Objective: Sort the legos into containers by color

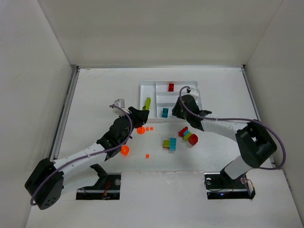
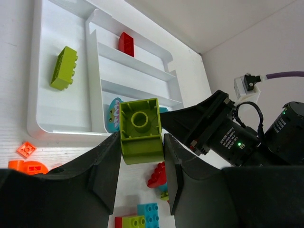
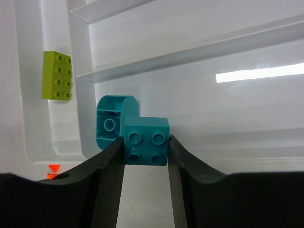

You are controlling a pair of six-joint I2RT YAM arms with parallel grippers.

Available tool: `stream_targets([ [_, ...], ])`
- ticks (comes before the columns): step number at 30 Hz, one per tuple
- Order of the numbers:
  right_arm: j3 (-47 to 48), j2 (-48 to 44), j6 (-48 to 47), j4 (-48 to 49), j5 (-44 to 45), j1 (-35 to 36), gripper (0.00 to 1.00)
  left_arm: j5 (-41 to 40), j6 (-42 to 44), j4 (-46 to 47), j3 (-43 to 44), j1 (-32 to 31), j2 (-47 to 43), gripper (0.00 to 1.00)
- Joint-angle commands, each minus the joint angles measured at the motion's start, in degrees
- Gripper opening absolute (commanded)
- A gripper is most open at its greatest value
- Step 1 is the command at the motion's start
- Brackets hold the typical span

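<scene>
White worktop (image 1: 95, 95) is carrying the tray (image 1: 166, 100); my left end effector (image 2: 140, 147) is gripping a lime brick (image 2: 140, 128); my right end effector (image 3: 145, 152) is gripping a teal brick (image 3: 146, 141).

The top camera looks down from high up and sees the whole table (image 1: 95, 95). Both wrist cameras sit low and very close. All three see the white tray (image 1: 161, 100), upper middle from the top.

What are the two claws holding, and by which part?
Left gripper: green brick, pinched by opposite sides. Right gripper: teal brick, also by its sides.
</scene>
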Motion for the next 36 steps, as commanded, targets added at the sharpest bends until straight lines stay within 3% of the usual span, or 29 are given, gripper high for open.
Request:
stream_targets([
  [1, 3.5, 1.8, -2.7, -1.2, 0.6, -1.0, 0.47, -0.4, 3.3, 2.5, 3.8, 0.9, 2.2, 0.17],
  [5, 4.2, 2.6, -3.5, 0.4, -0.2, -1.2, 0.60, 0.1, 4.5, 3.3, 6.1, 2.4, 7.6, 0.17],
  [9, 0.6, -2.8, -3.5, 2.5, 0.8, -1.0, 0.74, 0.5, 6.5, 3.7, 9.5, 3.6, 13.8, 0.17],
  [11, -1.7, -6.9, -3.9, 2.3, 2.0, -0.5, 0.72, 0.7, 8.3, 3.4, 12.1, 4.6, 18.0, 0.17],
  [16, -9.4, -18.3, -3.8, 1.1, 5.8, 5.2, 0.45, 0.7, 13.0, 2.2, 17.6, 6.2, 26.7, 0.18],
  [18, -12.5, -22.8, -3.0, -0.6, 7.3, 7.8, 0.41, 0.6, 14.5, 0.7, 19.8, 6.5, 29.8, 0.18],
  [21, -15.9, -27.9, -1.6, -3.9, 9.9, 10.3, 0.43, 0.5, 16.3, -1.4, 22.5, 5.7, 34.2, 0.19],
  [26, -18.2, -32.9, 0.3, -11.6, 12.3, 13.1, 0.60, -0.7, 19.7, -2.7, 26.4, 4.2, 40.6, 0.23],
  [33, -20.3, -39.6, 7.0, -22.8, 19.8, 17.4, 0.66, -6.5, 22.0, -3.0, 27.2, 2.9, 41.8, 0.35],
  [36, -19.9, -39.6, 7.2, -22.9, 17.8, 19.7, 0.62, -7.4, 22.3, -2.8, 26.5, 2.5, 40.7, 0.44],
])
